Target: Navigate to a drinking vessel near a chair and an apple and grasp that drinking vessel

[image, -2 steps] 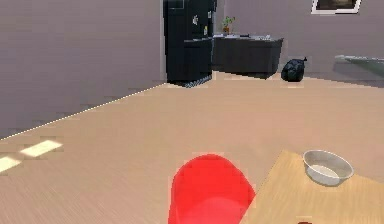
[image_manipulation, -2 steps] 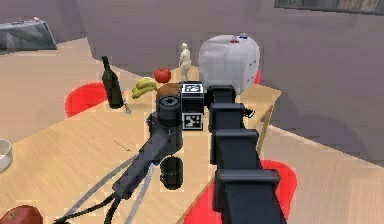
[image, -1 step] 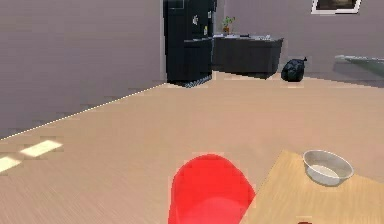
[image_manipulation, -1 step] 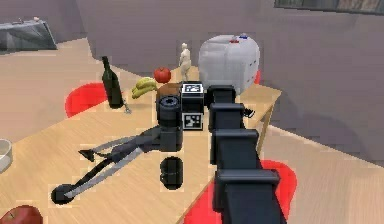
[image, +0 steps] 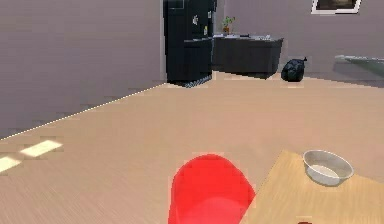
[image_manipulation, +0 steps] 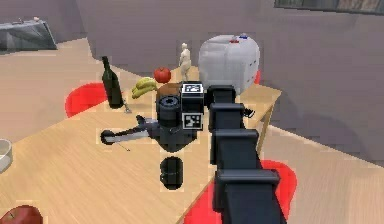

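A small dark mug (image_manipulation: 173,170) stands on the wooden table (image_manipulation: 70,175), just left of the arm's dark bar. My gripper (image_manipulation: 113,139) reaches out over the table, up and to the left of the mug, with only bare tabletop behind its far end, so it holds nothing. A red apple (image_manipulation: 162,74) lies farther out beside a banana (image_manipulation: 145,87). A red chair (image_manipulation: 85,98) stands at the table's far left edge. In the forward view another red chair (image: 210,190) sits at the bottom beside the table's corner (image: 290,195).
On the table are a dark bottle (image_manipulation: 108,80), a pale statuette (image_manipulation: 184,58), a big white container (image_manipulation: 230,62) and a grey bowl (image: 327,167). Ahead lie open wooden floor, a black fridge (image: 188,40), a dark counter (image: 248,55) and a black bag (image: 294,71).
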{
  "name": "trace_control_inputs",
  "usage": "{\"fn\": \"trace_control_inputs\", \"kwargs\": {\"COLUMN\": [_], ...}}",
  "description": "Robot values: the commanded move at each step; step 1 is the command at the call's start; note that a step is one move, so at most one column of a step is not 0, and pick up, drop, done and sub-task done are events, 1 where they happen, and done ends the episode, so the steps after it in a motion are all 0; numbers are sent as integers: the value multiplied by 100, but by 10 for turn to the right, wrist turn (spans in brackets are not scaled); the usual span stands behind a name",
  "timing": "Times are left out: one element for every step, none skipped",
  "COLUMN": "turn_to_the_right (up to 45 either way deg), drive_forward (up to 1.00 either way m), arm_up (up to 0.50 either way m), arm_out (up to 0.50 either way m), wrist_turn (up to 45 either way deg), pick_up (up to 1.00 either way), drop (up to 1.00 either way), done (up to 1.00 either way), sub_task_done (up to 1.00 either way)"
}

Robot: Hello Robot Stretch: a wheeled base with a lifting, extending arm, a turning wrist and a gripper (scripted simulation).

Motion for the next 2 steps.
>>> {"fn": "trace_control_inputs", "kwargs": {"turn_to_the_right": [0, 0], "drive_forward": [0, 0], "arm_up": [0, -30], "arm_out": [0, 0], "wrist_turn": [210, 0], "pick_up": [0, 0], "drop": [0, 0], "done": [0, 0], "sub_task_done": [0, 0]}}
